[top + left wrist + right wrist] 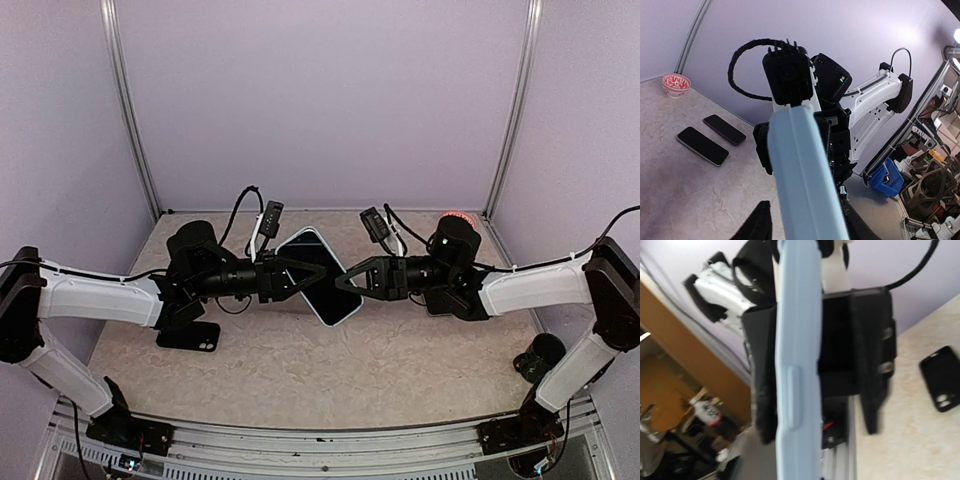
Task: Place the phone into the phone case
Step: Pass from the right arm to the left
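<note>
Far left, flat on desk: black slab, untouched. Left pincer clamped on one long edge of blue case. Phone in case, held mid-air between arms over desk centre, screen up. Can't tell if fully seated. Long axis diagonal, far-left to near-right. Right pincer clamped on opposite long edge. Likely light and stiff, with slick, slightly flexy case rim and fragile glass. Best gripped on long edges, clear of side button.

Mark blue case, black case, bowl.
blue case (805, 175), left wrist view, middle of its blue surface
black case (188, 337), top view, its centre
bowl (676, 84), left wrist view, patterned outer wall
</note>
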Controlling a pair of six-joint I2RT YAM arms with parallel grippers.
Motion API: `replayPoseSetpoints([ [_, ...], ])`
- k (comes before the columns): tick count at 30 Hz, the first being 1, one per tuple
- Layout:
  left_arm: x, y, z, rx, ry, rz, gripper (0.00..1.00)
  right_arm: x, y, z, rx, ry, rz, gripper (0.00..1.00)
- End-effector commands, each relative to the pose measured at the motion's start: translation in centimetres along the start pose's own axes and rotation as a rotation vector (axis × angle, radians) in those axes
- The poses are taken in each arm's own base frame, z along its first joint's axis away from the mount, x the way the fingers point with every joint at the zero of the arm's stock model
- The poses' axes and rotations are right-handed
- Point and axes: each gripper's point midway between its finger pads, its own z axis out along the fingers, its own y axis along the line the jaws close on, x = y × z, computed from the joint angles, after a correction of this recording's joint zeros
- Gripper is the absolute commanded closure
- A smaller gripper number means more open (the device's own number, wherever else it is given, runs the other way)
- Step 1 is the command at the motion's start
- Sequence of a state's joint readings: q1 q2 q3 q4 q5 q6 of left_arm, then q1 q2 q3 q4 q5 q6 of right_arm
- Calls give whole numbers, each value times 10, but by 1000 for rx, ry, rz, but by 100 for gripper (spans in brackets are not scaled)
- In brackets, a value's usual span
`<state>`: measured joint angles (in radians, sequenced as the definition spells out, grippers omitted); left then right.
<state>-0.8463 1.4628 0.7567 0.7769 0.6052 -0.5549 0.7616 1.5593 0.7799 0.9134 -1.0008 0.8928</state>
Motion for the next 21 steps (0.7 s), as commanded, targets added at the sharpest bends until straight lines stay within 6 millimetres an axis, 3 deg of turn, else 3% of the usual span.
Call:
replayPoseSetpoints([
  [1, -3, 9, 10, -24, -19, -17, 67, -25, 12, 6, 47, -43, -123, 100],
  [3, -3, 11, 11, -31, -24, -25, 81, -25, 10, 6, 59, -43, -121, 100],
  [7, -5, 13, 12, -38, -28, -39, 100, -24, 5, 5, 90, -44, -123, 100],
  [11, -5, 14, 12, -34, -33, -53, 100, -23, 5, 2, 107, -40, -129, 100],
  [17, -12, 12, 2, 2, -63, -92, 100, -15, 19, -7, 62, 2, -130, 50],
  [21, -17, 10, -4, 22, -69, -110, 100, -3, 25, -17, 45, 48, -137, 41],
])
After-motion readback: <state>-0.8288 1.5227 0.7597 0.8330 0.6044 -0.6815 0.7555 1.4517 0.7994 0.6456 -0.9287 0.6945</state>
